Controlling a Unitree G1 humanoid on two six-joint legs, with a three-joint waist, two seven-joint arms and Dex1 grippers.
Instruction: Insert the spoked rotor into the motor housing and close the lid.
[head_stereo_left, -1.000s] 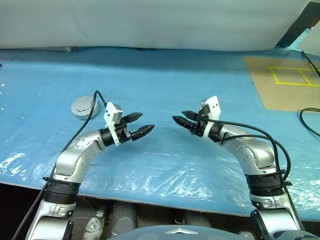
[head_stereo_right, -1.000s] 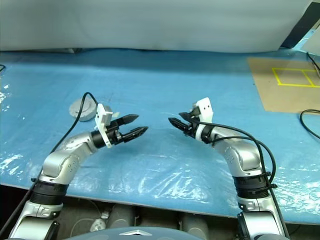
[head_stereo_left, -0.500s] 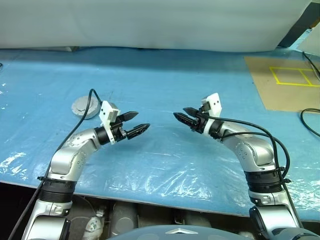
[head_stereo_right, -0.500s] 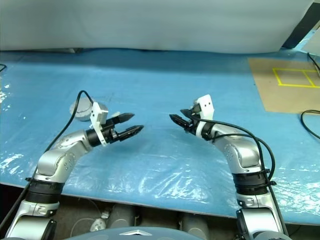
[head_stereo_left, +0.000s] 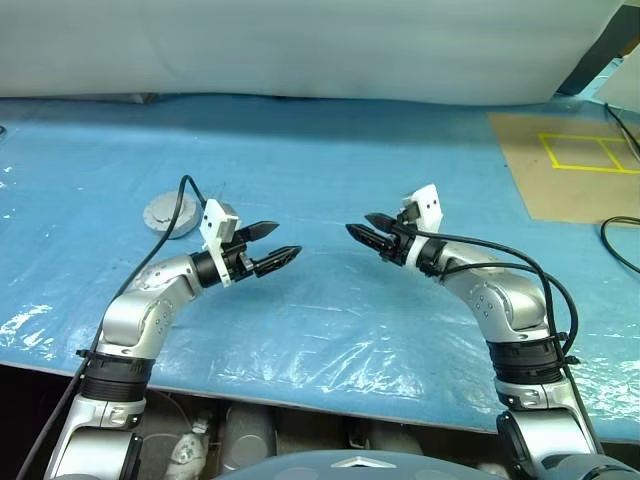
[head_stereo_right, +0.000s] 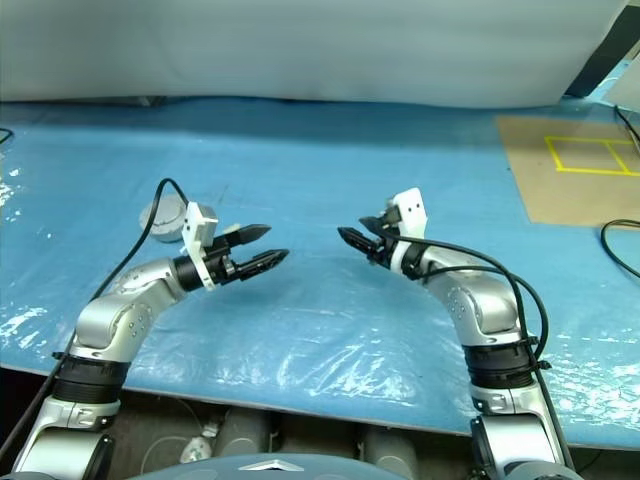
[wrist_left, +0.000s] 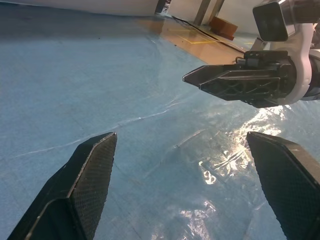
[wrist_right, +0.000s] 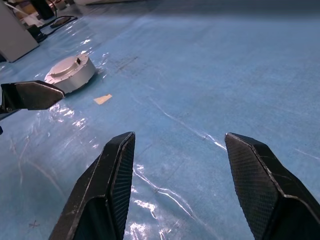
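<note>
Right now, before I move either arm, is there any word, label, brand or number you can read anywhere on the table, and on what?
No readable text anywhere.
Round silver-grey metal unit: bare top, no marking legible.
Small tan scrap on the blue plastic sheet: blank as far as visible.
Brown cardboard sheet: yellow taped rectangles only, a floor-type marking, no letters.

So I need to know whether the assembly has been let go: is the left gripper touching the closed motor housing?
Apart. In the left eye view the left gripper hangs open, with blue sheet between it and the motor housing.
</note>
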